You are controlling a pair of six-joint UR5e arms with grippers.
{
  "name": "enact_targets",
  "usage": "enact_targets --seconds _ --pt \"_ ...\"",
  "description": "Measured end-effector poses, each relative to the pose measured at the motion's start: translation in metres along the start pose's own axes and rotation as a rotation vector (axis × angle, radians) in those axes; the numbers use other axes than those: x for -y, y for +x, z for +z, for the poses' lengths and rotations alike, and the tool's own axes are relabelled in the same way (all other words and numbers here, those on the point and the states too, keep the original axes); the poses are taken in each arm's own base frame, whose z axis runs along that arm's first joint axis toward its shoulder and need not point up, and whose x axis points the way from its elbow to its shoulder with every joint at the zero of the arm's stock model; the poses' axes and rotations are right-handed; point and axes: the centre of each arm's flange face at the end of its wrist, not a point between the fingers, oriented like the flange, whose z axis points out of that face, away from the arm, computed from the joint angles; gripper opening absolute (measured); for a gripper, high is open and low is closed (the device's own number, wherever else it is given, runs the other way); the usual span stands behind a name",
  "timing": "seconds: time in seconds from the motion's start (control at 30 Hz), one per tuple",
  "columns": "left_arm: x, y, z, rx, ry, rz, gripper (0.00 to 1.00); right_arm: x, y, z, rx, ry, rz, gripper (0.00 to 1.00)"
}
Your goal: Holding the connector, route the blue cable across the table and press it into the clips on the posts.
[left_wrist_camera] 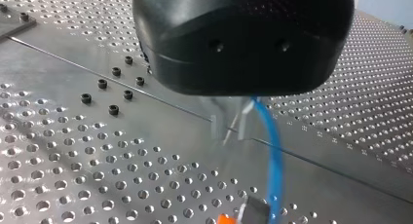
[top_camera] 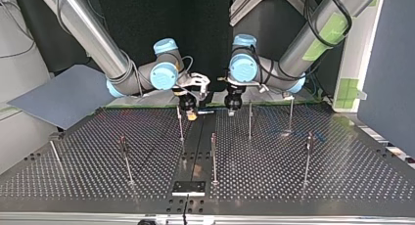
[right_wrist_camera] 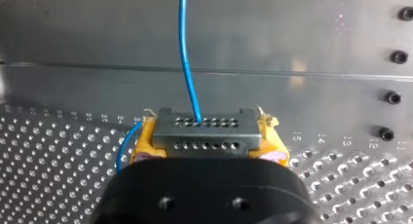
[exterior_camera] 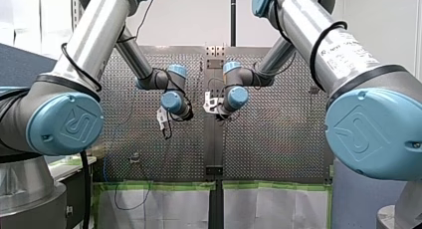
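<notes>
My right tool (right_wrist_camera: 207,148) is clamped on the connector (right_wrist_camera: 204,129), a grey block with two rows of small holes, squeezed between its yellow pads (right_wrist_camera: 142,145). The blue cable (right_wrist_camera: 186,53) leaves the connector's upper row of holes and runs straight ahead of the tool over a plain metal strip (right_wrist_camera: 292,34) of the worktop (top_camera: 293,171). A second loop of blue curls out beside one pad. My left tool (left_wrist_camera: 231,124) hangs over the same strip, close beside the right one, and the cable runs from right under it to the connector. Whether it is pinching the cable I cannot tell. In the top view both tools sit at the far middle of the worktop, with thin upright posts (top_camera: 214,156) standing well apart across the perforated surface nearer the camera.
</notes>
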Motion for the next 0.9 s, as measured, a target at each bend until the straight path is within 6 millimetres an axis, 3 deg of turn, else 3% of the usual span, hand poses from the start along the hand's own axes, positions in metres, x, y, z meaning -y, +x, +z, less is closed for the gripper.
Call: enact_targets --seconds 0.37,0.9 --pt "0.000 -0.011 -0.004 0.010 -0.022 0.001 0.00 0.002 0.012 -0.003 -0.017 0.007 -0.007 0.00" --pt "0.017 -0.073 -0.034 0.070 -0.002 -0.012 0.00 -0.001 0.100 -0.041 -0.145 0.010 0.047 0.00"
